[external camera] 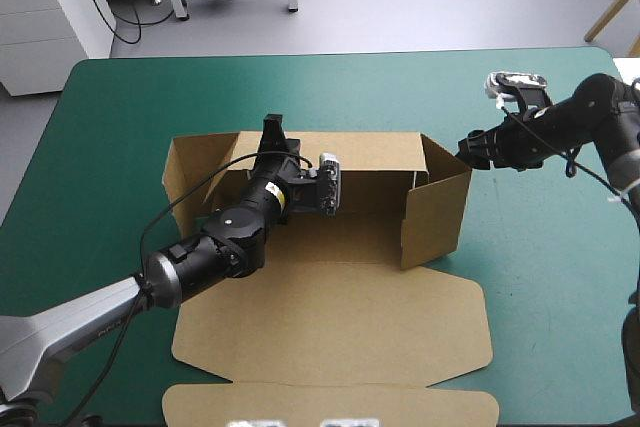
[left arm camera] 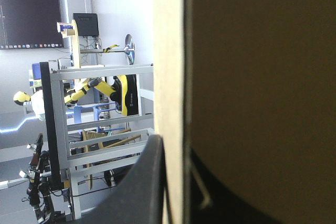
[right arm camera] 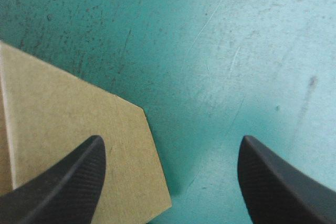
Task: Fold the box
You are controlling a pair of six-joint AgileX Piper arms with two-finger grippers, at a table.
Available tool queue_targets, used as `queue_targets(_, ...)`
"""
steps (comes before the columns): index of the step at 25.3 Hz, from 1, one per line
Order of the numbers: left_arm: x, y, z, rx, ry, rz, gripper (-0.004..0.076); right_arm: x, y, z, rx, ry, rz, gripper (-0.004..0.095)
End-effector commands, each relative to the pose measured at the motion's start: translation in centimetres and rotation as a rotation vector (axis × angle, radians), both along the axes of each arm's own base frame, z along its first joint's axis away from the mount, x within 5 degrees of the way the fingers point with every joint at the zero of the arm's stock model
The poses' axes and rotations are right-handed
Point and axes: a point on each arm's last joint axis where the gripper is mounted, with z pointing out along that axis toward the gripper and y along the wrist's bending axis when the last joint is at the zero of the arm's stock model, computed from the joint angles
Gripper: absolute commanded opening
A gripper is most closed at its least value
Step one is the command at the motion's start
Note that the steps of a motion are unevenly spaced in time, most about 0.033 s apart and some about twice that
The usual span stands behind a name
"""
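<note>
The box (external camera: 330,247) sits in the middle of the teal-green cover (external camera: 110,117), half raised: back wall (external camera: 370,155) up, both side walls up, lid (external camera: 330,332) lying flat toward the near edge. The left gripper (external camera: 272,132) reaches across the tray floor to the top of the back wall. The wrist view shows it plainly: the box's pale board edge (left arm camera: 168,77) runs straight up between the black fingers (left arm camera: 149,182), which are clenched on it. Over on the other side, the right gripper (external camera: 468,147) hovers just beside the far upper corner of the right wall (external camera: 440,212) (whether it touches, I cannot tell). Its fingers (right arm camera: 68,182) stand wide apart, released. A cut corner of the box (right arm camera: 68,108) lies under one, and bare cover (right arm camera: 226,51) under the other.
</note>
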Motion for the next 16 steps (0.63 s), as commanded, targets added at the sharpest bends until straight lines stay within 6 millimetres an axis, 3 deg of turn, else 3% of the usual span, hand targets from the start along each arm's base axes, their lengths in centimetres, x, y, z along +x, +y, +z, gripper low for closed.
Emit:
queue_targets(1,-0.7,-0.7,-0.2,-0.083,0.062,-0.021,-0.001,-2.4,0.5,2.4,0.058,-0.184,0.009,0.0626)
queue_targets(7,-0.7,-0.6,-0.2,-0.077,0.061,-0.01,-0.001,-5.8,0.8,0.8,0.111,-0.376,-0.013,0.0602)
queue_targets(9,-0.7,-0.6,-0.2,-0.077,0.061,-0.01,-0.001,-7.2,1.0,-0.6,0.123,-0.433,-0.007,0.0601)
queue_targets(16,-0.7,-0.6,-0.2,-0.078,0.061,-0.012,-0.001,-9.3,2.0,-3.2,0.158,-0.444,0.098,0.0597)
